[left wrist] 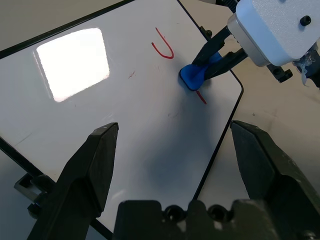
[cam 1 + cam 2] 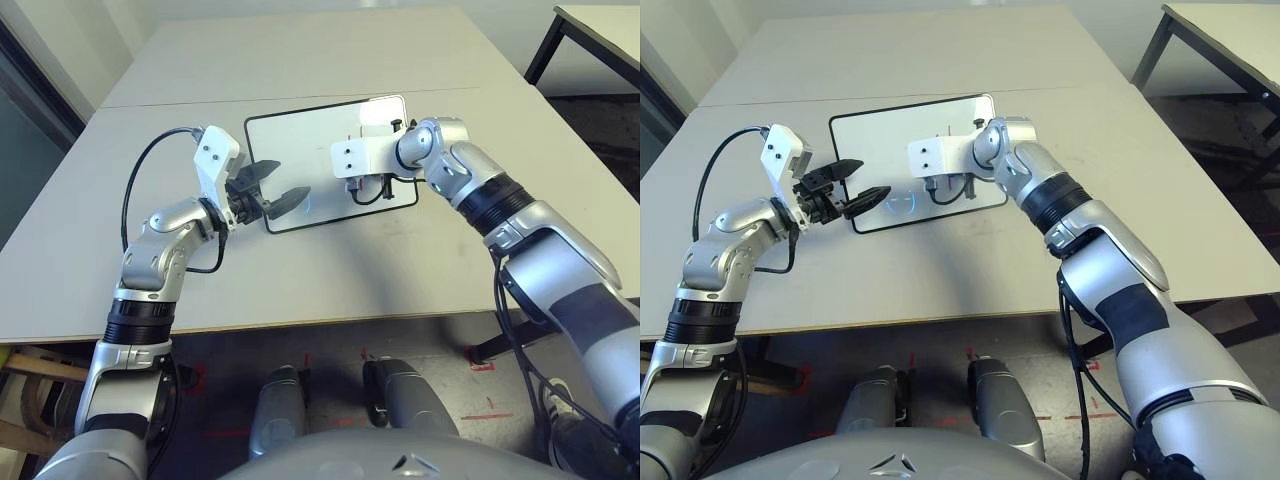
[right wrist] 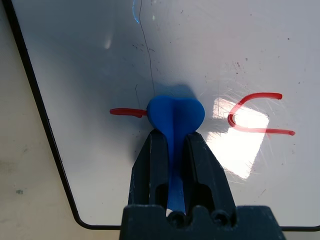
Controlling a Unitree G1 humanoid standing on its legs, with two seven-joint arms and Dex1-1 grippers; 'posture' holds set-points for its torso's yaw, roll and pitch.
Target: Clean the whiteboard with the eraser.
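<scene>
Whiteboard serves as the landmark: it lies flat on the pale table, a white glossy rectangle in a thin black frame.

Off its left edge the left gripper hovers, pointing in over the board's near left corner. Its two black fingers are spread wide with nothing between them; in the left wrist view the board's bare white surface shows through the gap.

Toward the board's right end, two red marks remain. A red hook-shaped stroke sits on the open surface, and a short red dash lies close to the board's edge, its one end reaching under the eraser.

Between those two marks the eraser, a small bright blue block, is pressed tip-down against the board, its rounded end touching the surface.

Reaching in over the board's right end, the right gripper pinches the eraser tightly, its black fingers squeezed onto the narrow blue middle from both sides. The silver right forearm crosses the table just beyond the board's right edge.
</scene>
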